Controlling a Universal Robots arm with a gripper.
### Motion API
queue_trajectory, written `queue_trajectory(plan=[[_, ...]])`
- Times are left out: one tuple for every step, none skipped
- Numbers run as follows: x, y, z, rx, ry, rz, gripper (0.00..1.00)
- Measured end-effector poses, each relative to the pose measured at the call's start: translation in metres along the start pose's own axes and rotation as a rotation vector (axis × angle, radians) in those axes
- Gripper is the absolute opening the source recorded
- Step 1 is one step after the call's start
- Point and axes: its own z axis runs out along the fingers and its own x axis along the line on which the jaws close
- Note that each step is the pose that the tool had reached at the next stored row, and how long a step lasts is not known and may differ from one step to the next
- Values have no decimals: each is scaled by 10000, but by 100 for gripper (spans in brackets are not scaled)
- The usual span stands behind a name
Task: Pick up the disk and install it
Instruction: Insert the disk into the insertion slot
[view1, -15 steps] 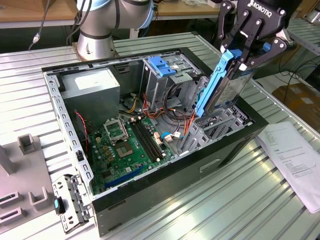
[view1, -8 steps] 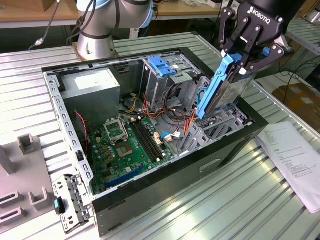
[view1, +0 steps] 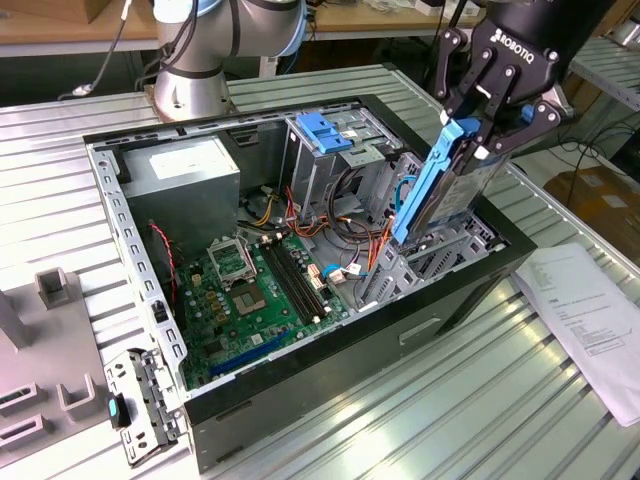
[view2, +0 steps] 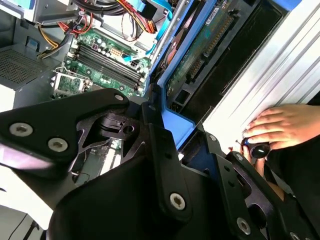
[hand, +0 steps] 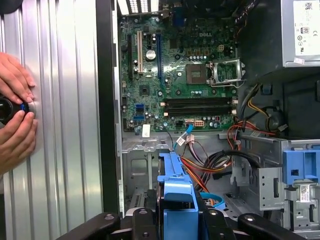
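- You have the disk lifted and steeply tilted, with one blue side rail turned to the exterior view.
- Its lower end reaches down into the open computer case, at the end on the exterior view's right. You cannot tell if it touches the metal bay there.
- The gripper is clamped on the upper end of the disk, with a black finger on each side.
- In the second wrist view the green circuit board on the flat face of the disk is visible, beside the blue rail.
- Below the disk and further inside the case lies the green motherboard, with red, yellow and orange cables near it.
- The drive cage with the blue latch stands just beside the disk, and the grey power supply box is in the far corner.
- The case lies on a table of metal slats; a white paper sheet lies near the case.
- In the first wrist view a person's hands rest on the slats outside the case, around a small dark round object.
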Motion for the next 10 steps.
queue_trajectory(plan=[[2, -2, 15, -1, 4, 0, 37], [4, -4, 33, 0, 3, 0, 37], [9, -6, 45, 0, 2, 0, 37], [15, -7, 53, 0, 4, 0, 37], [22, -8, 66, 0, 2, 0, 37], [25, -9, 73, 0, 1, 0, 37], [29, -10, 86, 0, 3, 0, 37], [29, -11, 92, -1, 5, 0, 37], [30, -12, 99, 0, 3, 0, 37], [33, -13, 104, 0, 2, 0, 37]])
